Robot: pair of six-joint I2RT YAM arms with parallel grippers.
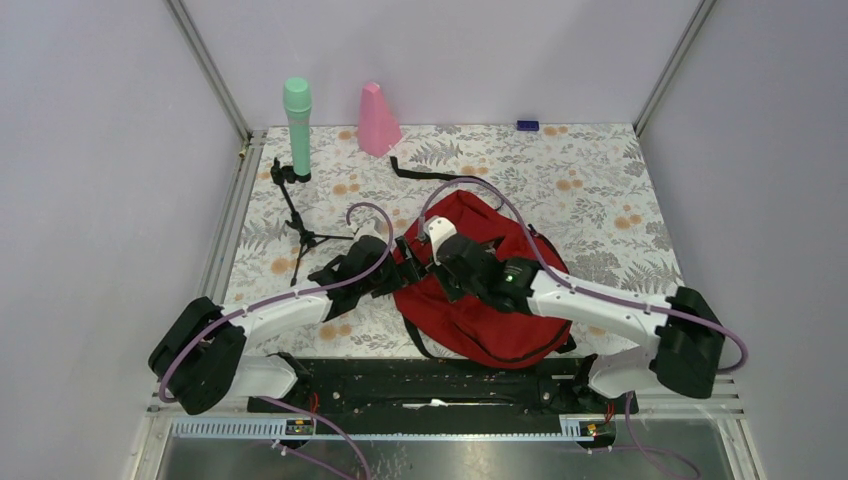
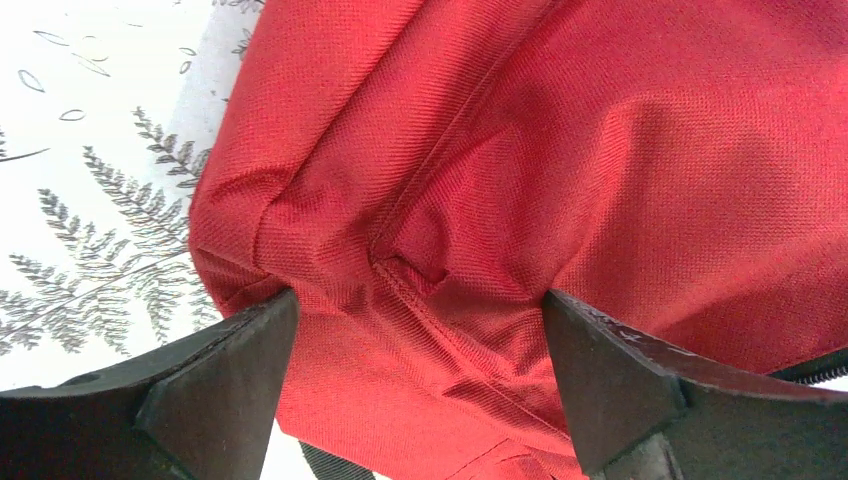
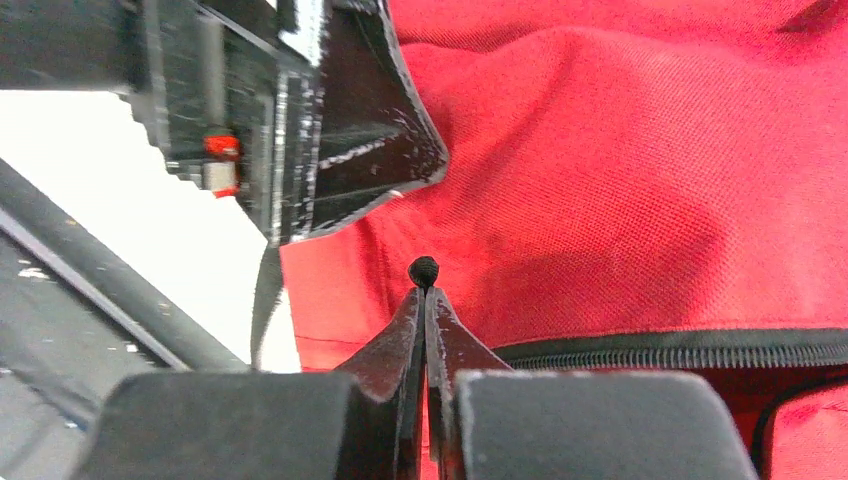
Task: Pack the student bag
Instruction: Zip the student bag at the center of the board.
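Note:
The student bag (image 1: 490,322), red with black zipper lines, lies in the middle of the flowered table. My left gripper (image 1: 400,262) stands open at the bag's left end; in its wrist view the jaws straddle a folded corner of the red fabric (image 2: 600,150) without pinching it. My right gripper (image 1: 447,262) is down on the bag just to the right of the left one. In the right wrist view its jaws are pressed together on a thin black zipper pull cord, whose knot (image 3: 424,270) pokes out past the fingertips. The black zipper (image 3: 680,352) runs off to the right.
A mint green cylinder (image 1: 297,115) stands on a small black tripod (image 1: 300,228) at the back left. A pink cone-shaped object (image 1: 377,120) stands beside it. A small blue piece (image 1: 527,125) lies at the back wall. A black strap (image 1: 430,176) trails behind the bag.

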